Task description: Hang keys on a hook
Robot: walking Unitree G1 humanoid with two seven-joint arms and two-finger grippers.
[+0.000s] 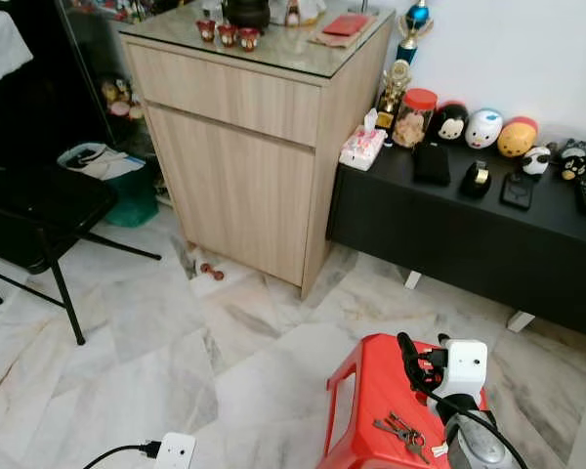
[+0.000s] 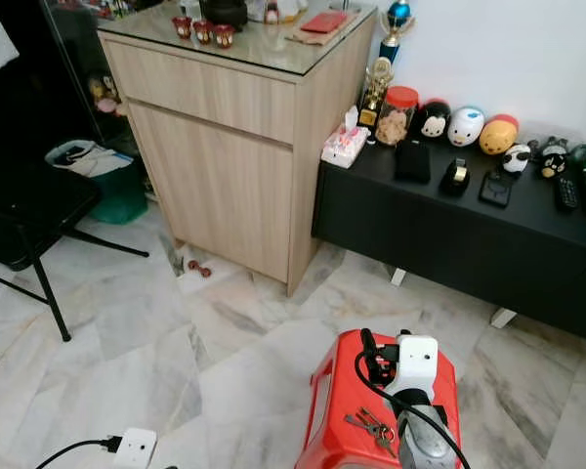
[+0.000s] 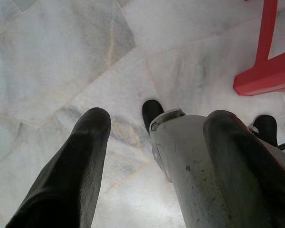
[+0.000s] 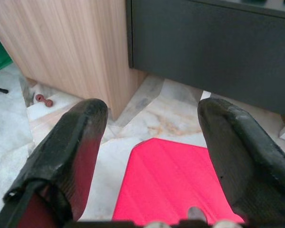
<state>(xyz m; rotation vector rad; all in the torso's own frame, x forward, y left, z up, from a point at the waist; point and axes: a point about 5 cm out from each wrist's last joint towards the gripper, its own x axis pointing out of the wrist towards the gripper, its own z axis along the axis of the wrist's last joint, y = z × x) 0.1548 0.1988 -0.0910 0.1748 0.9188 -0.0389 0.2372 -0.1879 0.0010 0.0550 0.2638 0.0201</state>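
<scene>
keys lying on the red stool
right gripper (image 4: 149, 142) hovers over the red stool (image 1: 361, 391), fingers wide apart and empty; keys (image 1: 402, 433) lie flat beside the arm.

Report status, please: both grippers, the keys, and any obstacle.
Right gripper open, above the red plastic stool. Left gripper open, idle over the marble floor. Bunch of metal keys lying on the stool, not gripped. No obstacle near the keys.

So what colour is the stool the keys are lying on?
Red: the stool with the keys on top shows best in the left eye view.
</scene>
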